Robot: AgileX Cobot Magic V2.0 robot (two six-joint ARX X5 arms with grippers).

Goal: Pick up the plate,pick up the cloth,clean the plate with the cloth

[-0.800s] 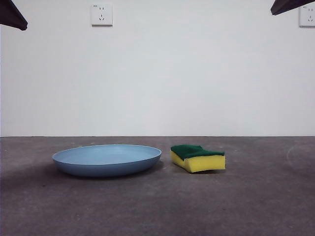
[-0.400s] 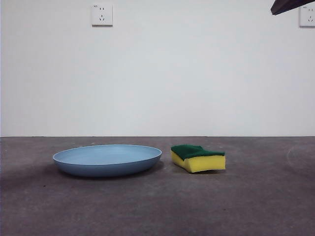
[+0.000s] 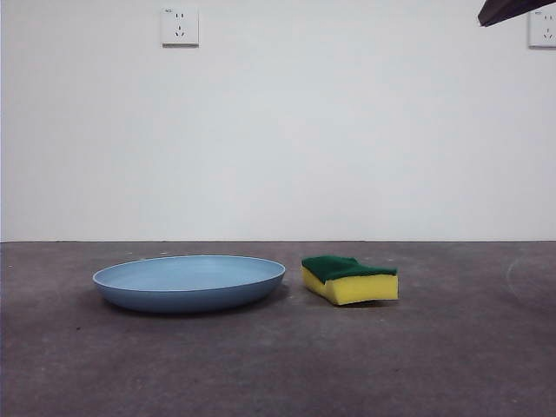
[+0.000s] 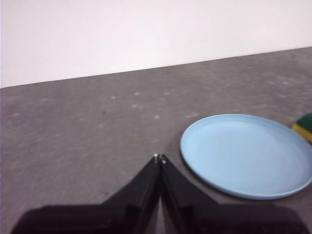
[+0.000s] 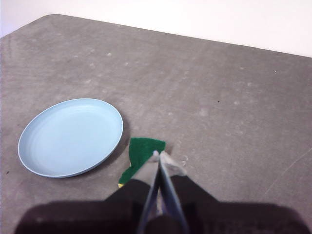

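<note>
The light-blue plate lies flat on the grey table, left of centre in the front view. The cloth, a yellow sponge with a green top, lies just right of it, a small gap between them. My left gripper is shut and empty, above the table beside the plate, not touching it. My right gripper is shut and empty, high above the sponge, with the plate off to one side. In the front view only one black arm tip shows, at the top right corner.
The grey table runs back to a white wall with two sockets. The table's rounded far corner shows in the right wrist view.
The black arm tip at the top left corner of the front view has gone out of view. The plate and sponge have not moved.
</note>
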